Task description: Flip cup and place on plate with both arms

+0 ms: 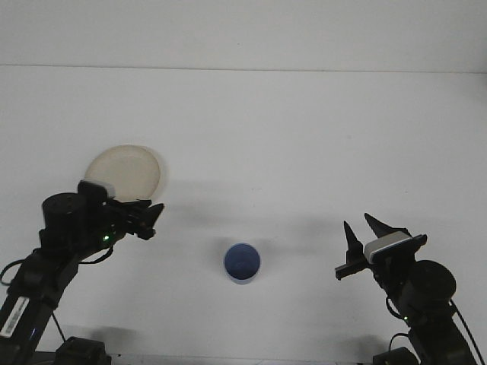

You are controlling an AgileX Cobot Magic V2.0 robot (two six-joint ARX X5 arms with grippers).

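1. The right end effector sits in the lower right of the frame, its two dark pointed fingers standing up and spread apart with nothing between them.
2. Behind those fingers a pale grey block lies across the wrist, and the black right arm drops away to the bottom right corner.
3. The left end effector is at the left of the frame, pointing toward the centre; its fingers look drawn close together and hold nothing, though they are dark and small, so the width of the gap is hard to read.
4. The left arm runs from a round black joint down to the lower left corner, with a small green light on its body and a white label near the bottom edge.
5. The blue cup stands on the white bench in the lower centre of the frame, mouth up, its inside showing.
6. The cup lies between the two end effectors, apart from both, with the right one farther off than the left.
7. The cream plate lies in the left half of the frame, above and left of the cup and well apart from it.
8. The left arm's wrist overlaps the lower edge of the plate in this view; whether it touches the plate cannot be told.
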